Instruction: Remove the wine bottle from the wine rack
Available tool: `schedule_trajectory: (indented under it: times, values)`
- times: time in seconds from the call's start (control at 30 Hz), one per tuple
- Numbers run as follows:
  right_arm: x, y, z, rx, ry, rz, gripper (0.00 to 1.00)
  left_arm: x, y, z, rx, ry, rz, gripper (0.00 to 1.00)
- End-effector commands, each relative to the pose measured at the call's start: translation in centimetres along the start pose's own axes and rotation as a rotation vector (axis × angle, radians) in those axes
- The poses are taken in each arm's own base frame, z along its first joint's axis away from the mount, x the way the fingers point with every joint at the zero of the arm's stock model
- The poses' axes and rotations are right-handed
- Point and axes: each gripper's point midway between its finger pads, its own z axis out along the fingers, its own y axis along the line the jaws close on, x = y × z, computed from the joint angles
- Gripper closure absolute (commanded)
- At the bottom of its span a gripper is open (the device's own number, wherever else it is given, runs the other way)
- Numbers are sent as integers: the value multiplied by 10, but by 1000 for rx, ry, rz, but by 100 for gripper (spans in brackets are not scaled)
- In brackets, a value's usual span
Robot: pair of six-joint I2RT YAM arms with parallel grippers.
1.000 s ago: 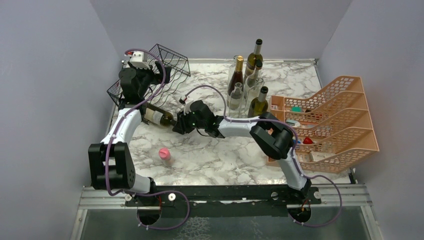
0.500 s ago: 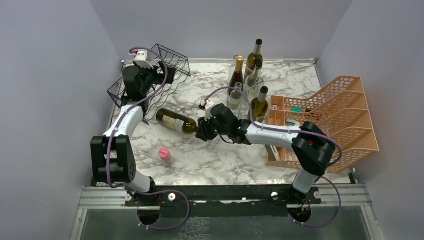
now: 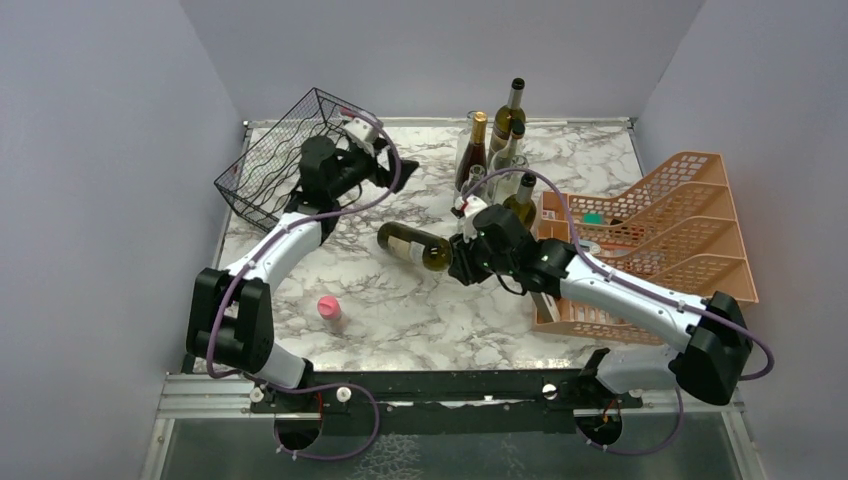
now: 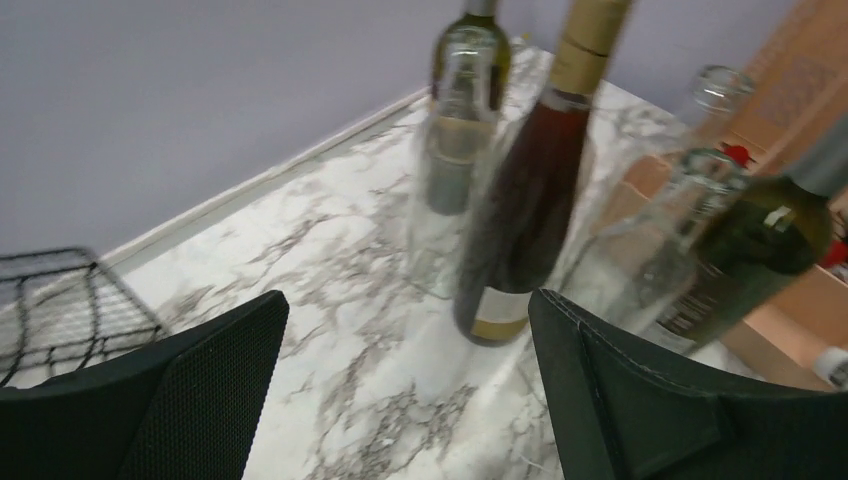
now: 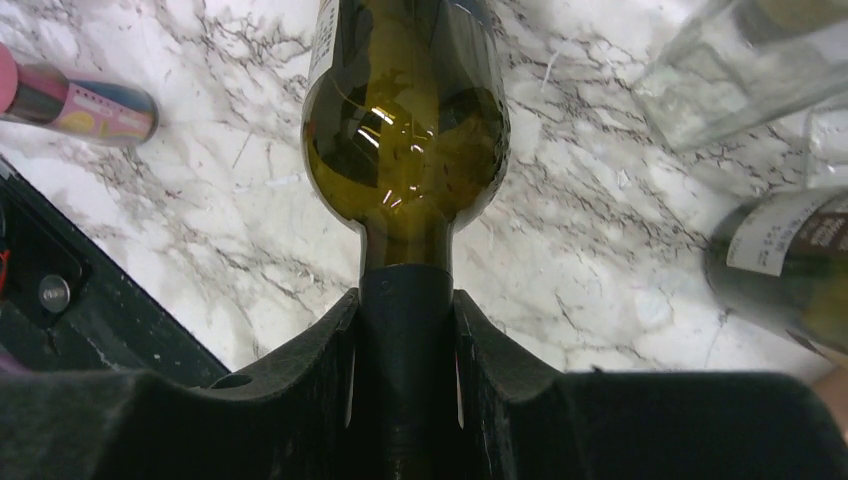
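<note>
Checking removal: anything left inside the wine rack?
The wine rack shows no bottle in its visible cells; the left arm hides part of it. The wine bottle is outside, in the right gripper.

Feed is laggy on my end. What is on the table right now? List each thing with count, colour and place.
wine rack: one, black wire, far left corner.
wine bottle: one, dark green with a pale label, held tilted above mid-table, out of the rack.
standing bottles: about seven, green, dark red and clear, back centre.
small container: one, pink, near left.
tiered organizer: one, peach, right edge, small items inside.
table: one, white marble pattern.
left gripper: open, empty, beside the rack, facing the standing bottles.
right gripper: shut on the wine bottle's neck.
</note>
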Motion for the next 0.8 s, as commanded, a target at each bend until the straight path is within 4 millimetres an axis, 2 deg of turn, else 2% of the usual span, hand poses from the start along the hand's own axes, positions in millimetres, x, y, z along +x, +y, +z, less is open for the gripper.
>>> schedule_trajectory:
  times: [0.0, 0.17, 0.27, 0.47, 0.6, 0.67, 0.77]
  values:
    - [-16, 2, -32, 0, 5, -8, 99, -20, -69, 1, 248, -61, 205, 4]
    - [-22, 0, -61, 20, 11, 3, 99, -8, -134, -14, 527, -86, 331, 2]
    - [-24, -9, -76, 66, 15, 3, 99, 1, -162, -25, 647, -99, 373, 2]
    - [-26, -23, -94, 143, 15, -4, 99, 29, -195, -35, 778, -97, 429, 2]
    - [-29, -23, -99, 148, 1, -1, 99, 52, -222, -41, 879, -73, 432, 6]
    - [-32, -22, -100, 145, -1, -1, 99, 63, -235, -41, 917, -50, 427, 11]
    - [-38, -21, -103, 141, -10, -2, 99, 81, -248, -40, 957, 10, 444, 14]
